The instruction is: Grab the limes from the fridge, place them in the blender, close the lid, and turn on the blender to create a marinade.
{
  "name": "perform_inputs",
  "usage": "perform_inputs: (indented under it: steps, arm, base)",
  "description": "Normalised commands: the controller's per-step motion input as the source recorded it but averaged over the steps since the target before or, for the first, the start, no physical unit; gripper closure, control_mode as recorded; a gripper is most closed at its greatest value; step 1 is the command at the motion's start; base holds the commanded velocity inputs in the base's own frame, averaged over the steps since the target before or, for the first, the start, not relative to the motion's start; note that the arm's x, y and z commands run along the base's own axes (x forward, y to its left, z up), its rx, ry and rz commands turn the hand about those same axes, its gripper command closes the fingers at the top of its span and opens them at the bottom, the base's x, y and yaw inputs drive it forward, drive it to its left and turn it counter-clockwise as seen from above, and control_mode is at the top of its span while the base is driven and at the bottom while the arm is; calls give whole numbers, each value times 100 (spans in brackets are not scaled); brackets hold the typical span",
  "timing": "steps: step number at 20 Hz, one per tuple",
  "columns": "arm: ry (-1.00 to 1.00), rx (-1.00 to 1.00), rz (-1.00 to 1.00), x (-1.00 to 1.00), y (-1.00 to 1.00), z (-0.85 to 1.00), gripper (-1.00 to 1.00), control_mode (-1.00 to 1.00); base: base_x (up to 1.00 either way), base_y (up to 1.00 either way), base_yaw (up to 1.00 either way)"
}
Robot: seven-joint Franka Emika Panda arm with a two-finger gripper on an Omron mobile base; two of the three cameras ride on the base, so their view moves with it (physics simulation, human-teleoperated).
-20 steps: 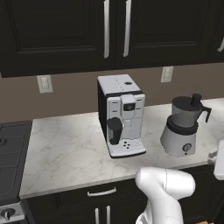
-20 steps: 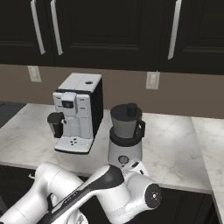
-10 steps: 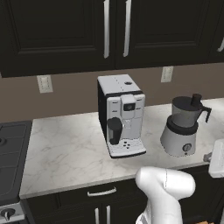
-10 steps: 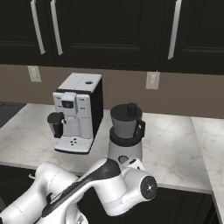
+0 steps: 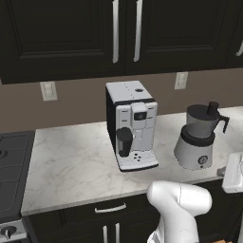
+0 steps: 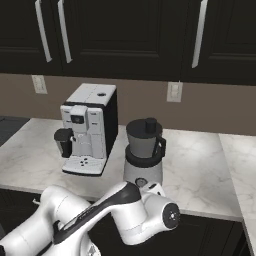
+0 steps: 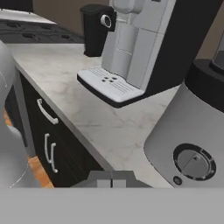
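From my station I saw the blender [image 5: 198,141] standing on the marble counter [image 5: 71,161], just to the right of the white coffee machine [image 5: 132,124], with the lid [image 6: 146,128] seated on its dark jar. The gripper [image 7: 112,179] was clenched tight on nothing, its two tips pressed together low in the hand view, hovering by the counter's front edge. It sat just short of the blender's grey base and its round knob [image 7: 194,162].

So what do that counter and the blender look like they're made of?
The counter looks like polished pale marble or an imitation, judging by its grey veining. The blender has a matte light grey base, probably plastic, and a dark smoky jar, glass or plastic; the rendering leaves that open.
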Motion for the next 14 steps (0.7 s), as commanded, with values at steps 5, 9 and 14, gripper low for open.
perform_inputs:
  steps: [5, 9, 14]
  arm:
    - [0, 5, 2, 1, 0, -4, 100, -100]
    - [0, 2, 2, 0, 0, 0, 100, -100]
    - [0, 0, 3, 2, 0, -8, 100, -100]
  base:
    - [0, 0, 0]
    - [0, 0, 0]
    - [0, 0, 0]
